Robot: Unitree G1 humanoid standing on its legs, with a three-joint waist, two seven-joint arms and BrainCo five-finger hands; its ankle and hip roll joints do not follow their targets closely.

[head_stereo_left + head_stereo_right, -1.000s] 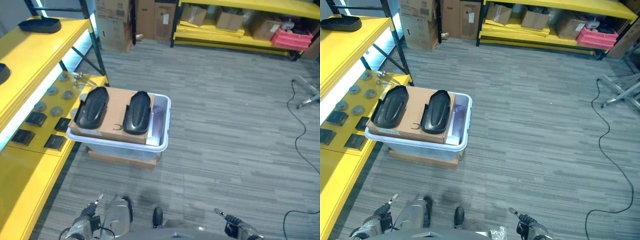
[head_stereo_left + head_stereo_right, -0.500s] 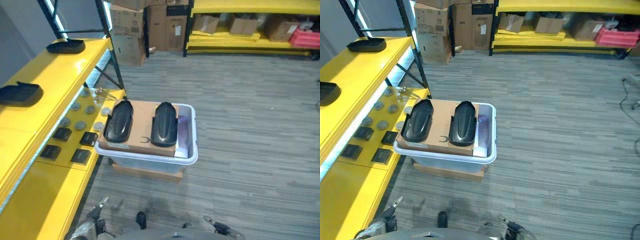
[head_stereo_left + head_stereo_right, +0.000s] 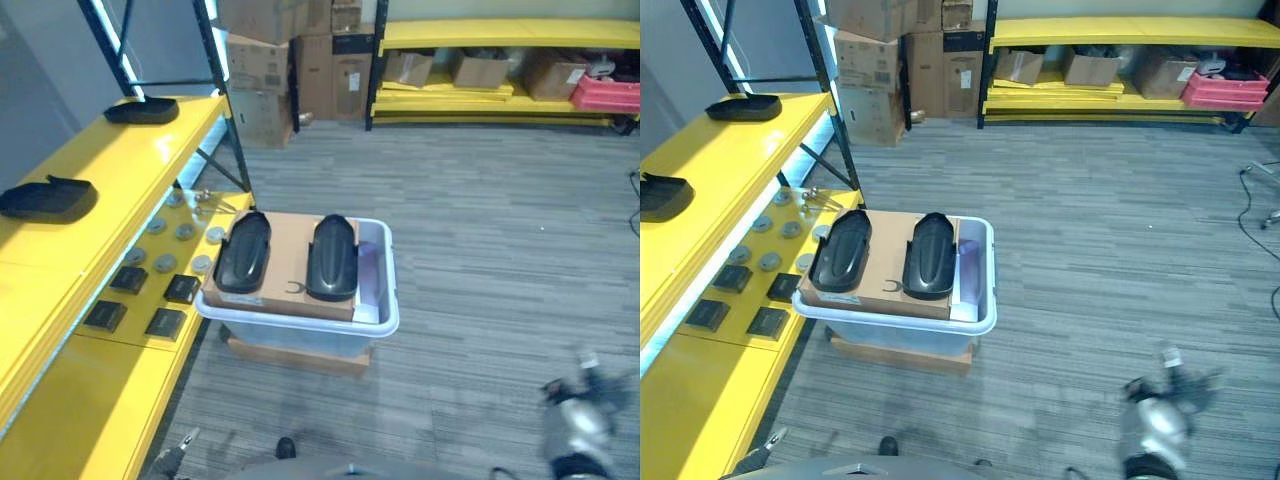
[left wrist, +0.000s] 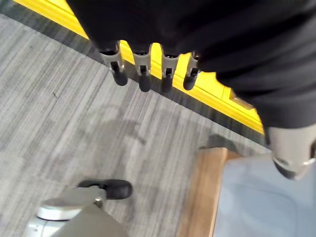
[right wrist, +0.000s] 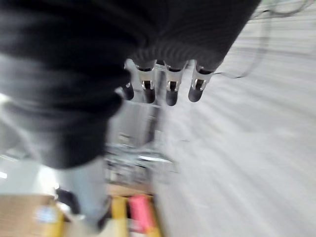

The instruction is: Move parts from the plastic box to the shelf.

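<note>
Right hand (image 3: 577,428) has swung up at lower right; both it and the left hand (image 4: 148,74) hang slack-fingered, empty. Two black parts (image 3: 332,257) at frame centre look rigid, light, glossy; I'd grasp across the narrow middle.

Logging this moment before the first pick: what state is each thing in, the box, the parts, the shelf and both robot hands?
Clear plastic box: open, on a cardboard base, brown cardboard sheet on top.
Two black moulded parts: lying side by side on the sheet, untouched.
Yellow metal shelf: top level already holds two black parts.
Left robot hand: open, empty.
Right robot hand: open, empty.
</note>
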